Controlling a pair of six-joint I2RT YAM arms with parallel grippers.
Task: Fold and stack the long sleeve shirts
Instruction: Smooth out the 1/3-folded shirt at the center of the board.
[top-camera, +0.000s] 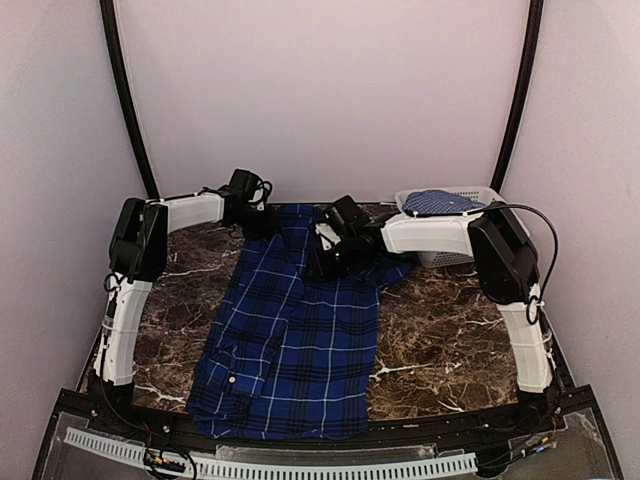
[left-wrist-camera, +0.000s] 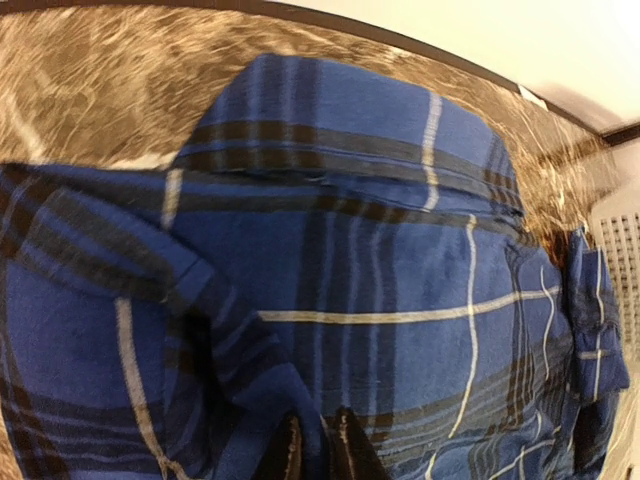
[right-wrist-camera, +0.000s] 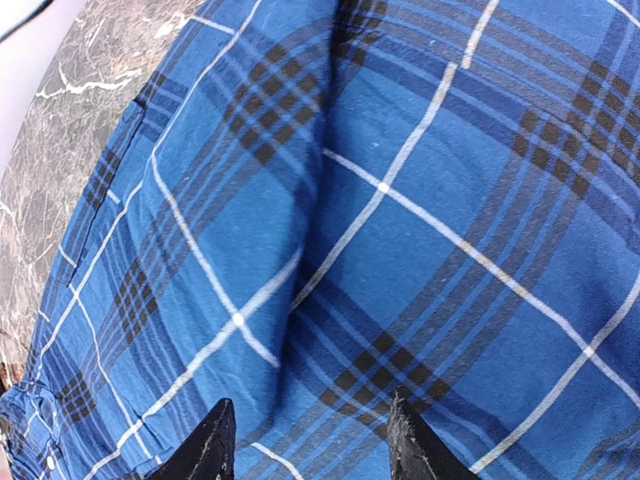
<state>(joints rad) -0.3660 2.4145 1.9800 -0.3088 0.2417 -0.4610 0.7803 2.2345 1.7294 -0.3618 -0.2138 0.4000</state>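
Observation:
The dark blue plaid shirt lies spread lengthwise on the marble table, reaching from the front edge to the back. My left gripper is at its far left corner, shut on a fold of the plaid cloth; the collar end shows ahead of it. My right gripper is at the shirt's upper right part, open, its fingertips just over the plaid cloth. The lighter blue checked shirt lies bundled in the basket.
A pale plastic lattice basket stands at the back right, partly behind my right arm; its wall shows in the left wrist view. Bare marble lies left and right of the shirt. Pale walls enclose the table.

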